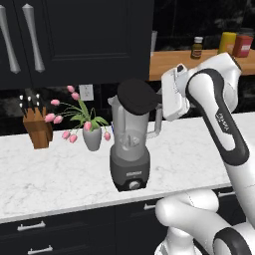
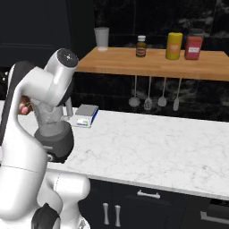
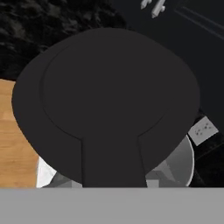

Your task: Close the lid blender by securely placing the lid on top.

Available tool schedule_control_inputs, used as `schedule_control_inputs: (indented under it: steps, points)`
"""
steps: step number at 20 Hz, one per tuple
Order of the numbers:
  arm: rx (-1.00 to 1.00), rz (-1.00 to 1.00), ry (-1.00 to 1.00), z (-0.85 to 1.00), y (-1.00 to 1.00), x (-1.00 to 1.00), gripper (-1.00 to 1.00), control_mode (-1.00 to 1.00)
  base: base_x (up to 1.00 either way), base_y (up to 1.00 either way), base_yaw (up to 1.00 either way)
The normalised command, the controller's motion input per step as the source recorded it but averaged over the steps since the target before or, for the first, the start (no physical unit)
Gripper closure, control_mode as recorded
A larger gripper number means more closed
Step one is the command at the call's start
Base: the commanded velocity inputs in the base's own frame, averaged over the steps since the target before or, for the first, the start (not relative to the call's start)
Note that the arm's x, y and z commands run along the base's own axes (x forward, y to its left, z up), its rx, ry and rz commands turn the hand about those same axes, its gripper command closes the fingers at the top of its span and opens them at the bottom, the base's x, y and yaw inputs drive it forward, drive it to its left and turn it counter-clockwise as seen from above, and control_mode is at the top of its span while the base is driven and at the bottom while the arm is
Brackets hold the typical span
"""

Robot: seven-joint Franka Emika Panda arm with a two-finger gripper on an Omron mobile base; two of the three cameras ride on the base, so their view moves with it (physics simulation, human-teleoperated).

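Observation:
The black round lid (image 1: 137, 95) hangs tilted just above the rim of the blender (image 1: 130, 144), its tab pointing right into my gripper (image 1: 160, 98), which is shut on it. The translucent grey jar stands upright on its dark base with a front knob, on the marble counter (image 1: 50, 174). In the hand view the lid (image 3: 105, 96) covers most of the frame, and a piece of the jar rim (image 3: 181, 164) shows beneath it at lower right. From the right base view my arm hides the lid and the top of the jar.
A small grey vase of pink tulips (image 1: 92, 138) stands just left of the blender, with a knife block (image 1: 37, 128) further left. A white box (image 2: 86, 115) lies behind it. Above are a wooden shelf (image 2: 134, 62) with bottles and hanging utensils (image 2: 154, 100).

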Motion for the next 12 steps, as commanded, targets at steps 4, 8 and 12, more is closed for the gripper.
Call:
schedule_control_inputs:
  steps: [4, 8, 12]
  points:
    - [-0.03, 0.0, 0.02, 0.0, 0.03, 0.07, 1.0, -1.0, 0.0, 0.0, 0.0]
    - [-0.03, 0.0, 0.01, 0.0, 0.0, 0.18, 1.0, -1.0, 0.0, 0.0, 0.0]
    - [-0.02, 0.0, 0.04, 0.0, 0.0, 0.23, 1.0, -1.0, 0.0, 0.0, 0.0]
